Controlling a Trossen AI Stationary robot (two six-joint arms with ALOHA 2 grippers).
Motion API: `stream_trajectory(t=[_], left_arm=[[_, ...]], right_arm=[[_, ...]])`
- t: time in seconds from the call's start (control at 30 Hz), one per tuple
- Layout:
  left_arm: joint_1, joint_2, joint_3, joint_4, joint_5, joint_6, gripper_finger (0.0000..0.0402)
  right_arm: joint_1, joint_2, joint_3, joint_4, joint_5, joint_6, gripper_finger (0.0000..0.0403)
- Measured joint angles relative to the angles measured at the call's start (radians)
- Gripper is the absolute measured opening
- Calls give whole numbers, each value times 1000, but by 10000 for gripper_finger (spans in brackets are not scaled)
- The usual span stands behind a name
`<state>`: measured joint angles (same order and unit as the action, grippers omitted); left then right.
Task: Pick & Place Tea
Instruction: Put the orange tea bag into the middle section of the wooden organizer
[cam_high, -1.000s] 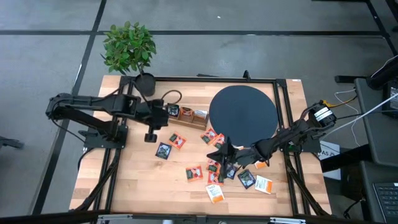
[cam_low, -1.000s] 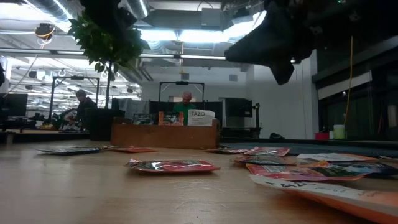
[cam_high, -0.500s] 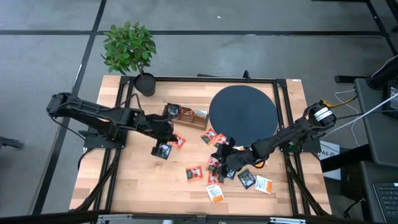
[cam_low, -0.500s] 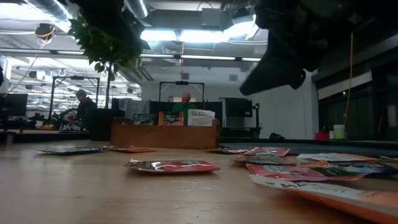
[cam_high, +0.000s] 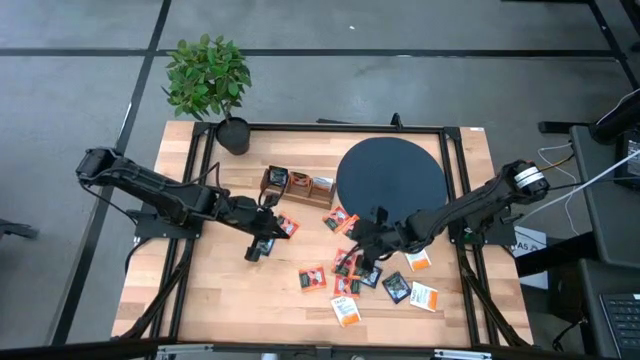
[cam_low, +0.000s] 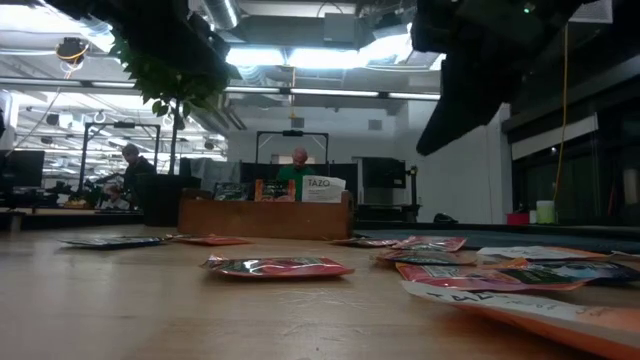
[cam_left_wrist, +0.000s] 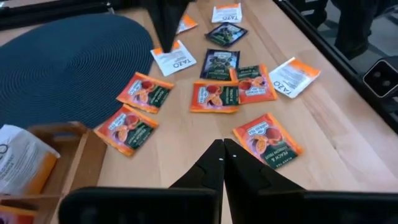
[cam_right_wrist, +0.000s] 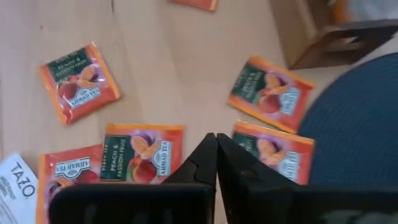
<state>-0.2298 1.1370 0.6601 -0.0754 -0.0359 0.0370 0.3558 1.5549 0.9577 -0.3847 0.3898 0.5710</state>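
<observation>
Since the earlier frames, the left gripper (cam_high: 262, 243) has been lowered over the dark sachet on the left of the table, and the right gripper (cam_high: 362, 250) has been drawn in over the scattered tea sachets (cam_high: 345, 275) beside the black round disc (cam_high: 390, 183).

From above, both arms are seen reaching toward the middle of the wooden table (cam_high: 220, 290). Each wrist view shows what the overhead view does not: that arm's two dark fingers are pressed tip to tip, with nothing between them. The left wrist view shows red-orange sachets (cam_left_wrist: 213, 96) lying flat on the wood and white ones (cam_left_wrist: 294, 76) farther off. The right wrist view shows red-orange sachets (cam_right_wrist: 79, 82) lying flat just ahead of the closed fingertips, one reaching the disc's edge (cam_right_wrist: 354, 118).

The low view shows the wooden compartment tray (cam_low: 265, 215) with a few sachets standing upright in it, one marked TAZO (cam_low: 317, 187). A potted plant (cam_high: 208, 80) is seen at the table's far left corner.
</observation>
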Motion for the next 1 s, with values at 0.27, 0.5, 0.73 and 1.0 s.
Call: stream_trajectory(t=[0.27, 0.5, 0.73, 1.0], left_arm=[[0, 8, -1, 57, -9, 45, 2], [0, 62, -2, 66, -10, 39, 5], [2, 140, -2, 104, -15, 38, 3], [3, 190, -2, 116, -15, 2, 3]], right_arm=[[-32, -92, -98, 27, -45, 47, 7], [-63, -254, -231, 27, -62, 165, 17], [-101, -335, -281, 12, -61, 240, 8], [-117, -334, -282, 42, -86, 238, 36]])
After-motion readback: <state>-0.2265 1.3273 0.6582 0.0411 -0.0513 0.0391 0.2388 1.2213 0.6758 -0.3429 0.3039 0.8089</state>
